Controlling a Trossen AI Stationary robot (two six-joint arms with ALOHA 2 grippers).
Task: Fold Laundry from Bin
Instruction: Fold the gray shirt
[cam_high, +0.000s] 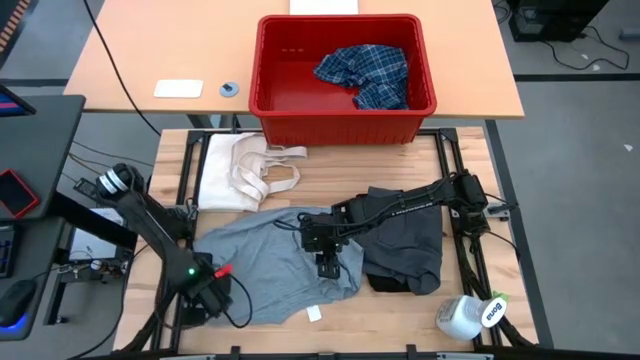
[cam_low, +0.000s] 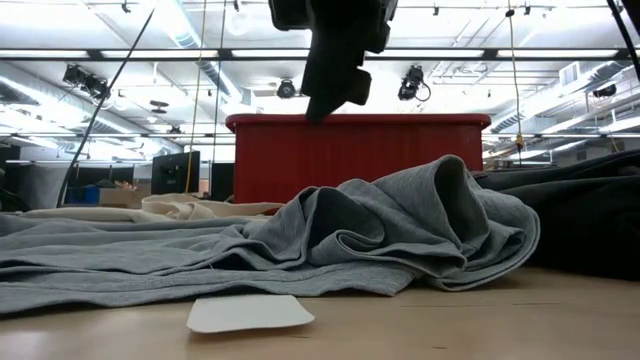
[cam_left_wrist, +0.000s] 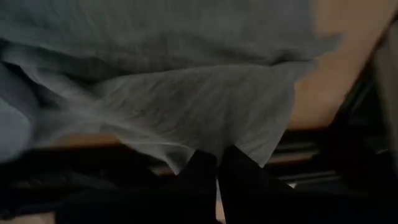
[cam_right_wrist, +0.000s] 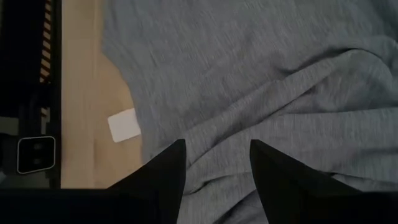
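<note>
1. Light grey garment (cam_high: 270, 262) lay spread, rumpled, on the table's near half, btwn the two arms. Its right edge met the dark grey garment (cam_high: 405, 250), piled further right.

2. Left gripper (cam_left_wrist: 217, 163) sat at the grey garment's near-left corner. Fingers pinched tight tog., fabric edge caught btwn them in the left wrist view, so it had a hold on the hem.

3. Right gripper (cam_right_wrist: 214, 162) hovered over the garment's right portion, fingers part-way apart, nothing btwn them. Low view showed it well above the cloth, not touching.

4. Red bin (cam_high: 345, 110) stood at the table's far edge w/ the blue-and-white plaid shirt (cam_high: 365, 75) inside, so still to be taken out. Cream-white cloth w/ strap loops (cam_high: 245, 168) lay flat just in front of the bin, left side.

5. Small white tag or card (cam_high: 314, 313) sat on bare wood just off the near hem. A white bottle (cam_high: 470, 315) lay near the right front corner.

6. Step in hand, by my read: securing the grey garment's corners to flatten it before folding. One corner was gripped.

7. Next prob. calls for the right gripper to drop onto a hem or corner on its side, close on a single layer, then both pull apart to smooth the bunched folds. Risk: grabbing several layers in that bunched right edge.
</note>
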